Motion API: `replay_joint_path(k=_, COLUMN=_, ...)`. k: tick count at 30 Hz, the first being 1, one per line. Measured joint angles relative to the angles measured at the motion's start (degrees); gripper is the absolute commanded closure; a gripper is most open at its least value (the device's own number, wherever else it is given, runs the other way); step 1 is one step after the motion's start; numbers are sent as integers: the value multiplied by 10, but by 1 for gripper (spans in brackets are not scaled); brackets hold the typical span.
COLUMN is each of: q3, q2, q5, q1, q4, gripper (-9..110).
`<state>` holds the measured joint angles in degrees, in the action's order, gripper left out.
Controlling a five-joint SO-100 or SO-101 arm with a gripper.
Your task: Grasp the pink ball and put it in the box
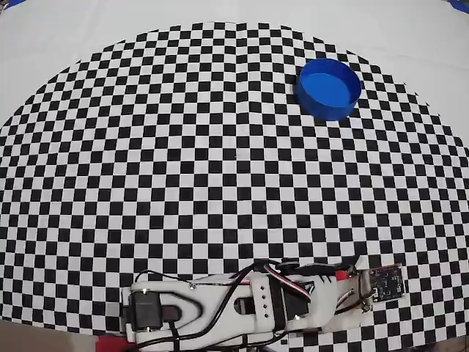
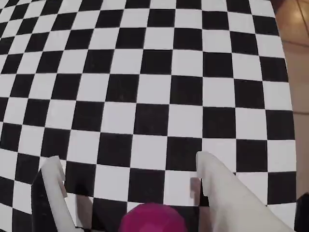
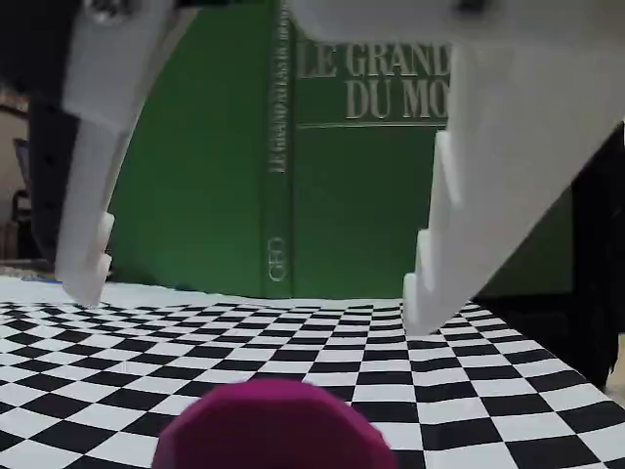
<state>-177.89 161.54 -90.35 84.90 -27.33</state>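
The pink ball (image 2: 153,218) lies on the checkered mat at the bottom edge of the wrist view, between my two white fingers and set back from their tips. It also shows in the fixed view (image 3: 273,430), low in the middle. My gripper (image 2: 126,160) is open, its jaws wide apart on either side of the ball without touching it; the fixed view shows it (image 3: 252,303) just above the mat. The box is a round blue tub (image 1: 329,88), empty, at the upper right of the overhead view. The arm (image 1: 242,304) hides the ball in the overhead view.
The black-and-white checkered mat (image 1: 220,161) covers the table. A green book (image 3: 293,147) stands upright behind the mat in the fixed view. The mat's edge and a wooden floor (image 2: 295,29) show at the right of the wrist view.
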Motion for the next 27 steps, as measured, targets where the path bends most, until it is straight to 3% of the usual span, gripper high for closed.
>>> replay_joint_path(k=27, q3=0, q2=2, q5=0, q1=5, q4=-138, gripper=69)
